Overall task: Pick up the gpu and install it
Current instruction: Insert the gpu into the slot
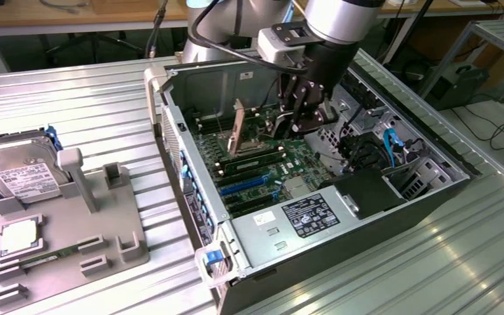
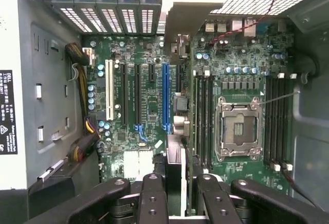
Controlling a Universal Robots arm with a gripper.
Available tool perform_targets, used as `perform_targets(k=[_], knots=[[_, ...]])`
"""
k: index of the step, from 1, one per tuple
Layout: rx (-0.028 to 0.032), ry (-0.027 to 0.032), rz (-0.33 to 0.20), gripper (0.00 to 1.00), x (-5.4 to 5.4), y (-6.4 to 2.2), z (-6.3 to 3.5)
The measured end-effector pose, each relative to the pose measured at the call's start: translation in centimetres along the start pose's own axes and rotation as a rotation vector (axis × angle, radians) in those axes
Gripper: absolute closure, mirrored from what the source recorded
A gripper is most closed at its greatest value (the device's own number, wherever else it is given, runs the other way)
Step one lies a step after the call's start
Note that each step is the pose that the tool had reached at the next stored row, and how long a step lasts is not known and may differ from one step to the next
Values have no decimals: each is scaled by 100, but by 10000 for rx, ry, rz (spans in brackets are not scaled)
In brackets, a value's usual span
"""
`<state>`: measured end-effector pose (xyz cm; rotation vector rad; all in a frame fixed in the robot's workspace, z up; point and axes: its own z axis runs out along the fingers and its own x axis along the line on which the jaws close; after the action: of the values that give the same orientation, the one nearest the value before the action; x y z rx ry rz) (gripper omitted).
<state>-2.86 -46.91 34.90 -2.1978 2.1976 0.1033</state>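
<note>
— Where's the gpu?

— In the gripper. The wrist view has it edge-on, pinched between the two black fingers, inside the open case.

— Seated?

— I can't tell. It runs over the motherboard just beside the blue slot, with the CPU socket on its other side. It may be above the board rather than in it.

— Any writing?

— "DELL" on a black label on the case wall; the smaller print under it is unreadable. In the exterior view the power supply carries a dark label and the hard drive, on the grey tray at that view's left, has a white one. I can read neither.

— And the arm?

— The gripper reaches down into the case over the board.
</note>
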Motion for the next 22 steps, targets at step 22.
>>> perform_targets(k=[22], knots=[[-12,444,-174,72,-119,242,404]])
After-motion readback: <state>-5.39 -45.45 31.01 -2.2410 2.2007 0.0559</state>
